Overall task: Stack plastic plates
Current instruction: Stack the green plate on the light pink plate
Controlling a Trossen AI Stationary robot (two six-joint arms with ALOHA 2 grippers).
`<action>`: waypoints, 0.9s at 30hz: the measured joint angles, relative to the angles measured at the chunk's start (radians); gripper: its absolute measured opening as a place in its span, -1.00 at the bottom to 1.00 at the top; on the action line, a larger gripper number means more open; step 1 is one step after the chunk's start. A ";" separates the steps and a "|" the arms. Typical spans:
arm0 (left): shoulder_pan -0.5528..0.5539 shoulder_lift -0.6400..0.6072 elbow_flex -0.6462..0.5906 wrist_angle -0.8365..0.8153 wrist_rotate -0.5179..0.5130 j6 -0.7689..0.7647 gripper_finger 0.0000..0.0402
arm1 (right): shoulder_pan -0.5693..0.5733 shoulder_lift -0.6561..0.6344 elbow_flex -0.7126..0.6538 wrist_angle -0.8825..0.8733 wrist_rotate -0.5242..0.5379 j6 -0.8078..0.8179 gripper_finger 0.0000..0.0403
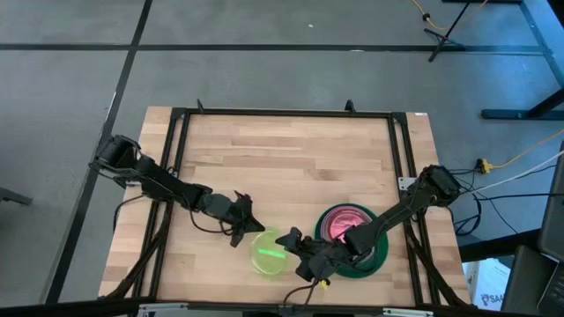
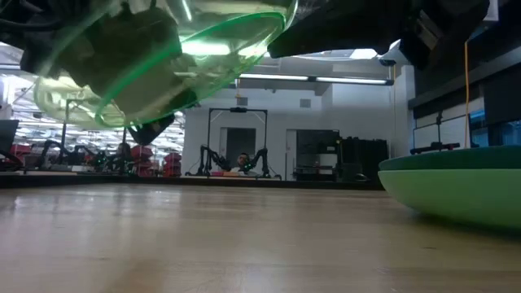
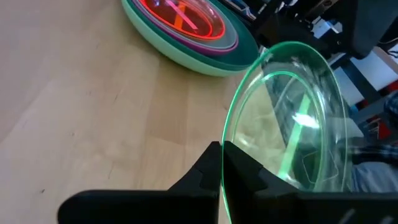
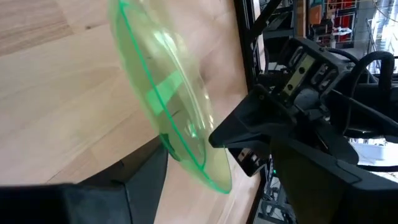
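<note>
A translucent yellow-green plate (image 1: 270, 252) hangs tilted in the air near the table's near edge, also seen in the low view (image 2: 163, 57). My left gripper (image 1: 250, 227) is shut on its rim from the left. My right gripper (image 1: 298, 241) is open at the plate's right side. In the right wrist view the plate's rim (image 4: 186, 155) stands between its wide-apart fingers (image 4: 146, 177); whether they touch it, I cannot tell. To the right, a stack of plates (image 1: 352, 236) rests on the table: light green at the bottom, then dark green, magenta and pink. My left gripper pinches the yellow-green plate's rim (image 3: 231, 134) between its two fingers (image 3: 208, 165), coming at it from the table's left. The plate is lifted clear of the table and tilted only partway.
The stack's green bottom plate (image 2: 456, 187) sits close by on the right. A black frame (image 1: 181, 158) runs along the tabletop's sides. Bare wood (image 1: 282, 167) lies toward the far edge. A person (image 2: 242, 162) sits far back in the room.
</note>
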 joint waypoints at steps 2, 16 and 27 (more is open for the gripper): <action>0.004 0.002 0.001 -0.001 0.000 0.000 -0.98 | 0.000 0.000 0.000 0.000 0.000 0.000 0.39; 0.008 0.001 0.001 0.004 0.019 0.009 -0.98 | 0.002 0.000 0.000 -0.025 -0.012 0.003 -0.41; 0.032 -0.001 0.001 0.000 0.049 0.038 -0.61 | 0.007 0.000 0.000 -0.024 -0.017 0.007 -0.81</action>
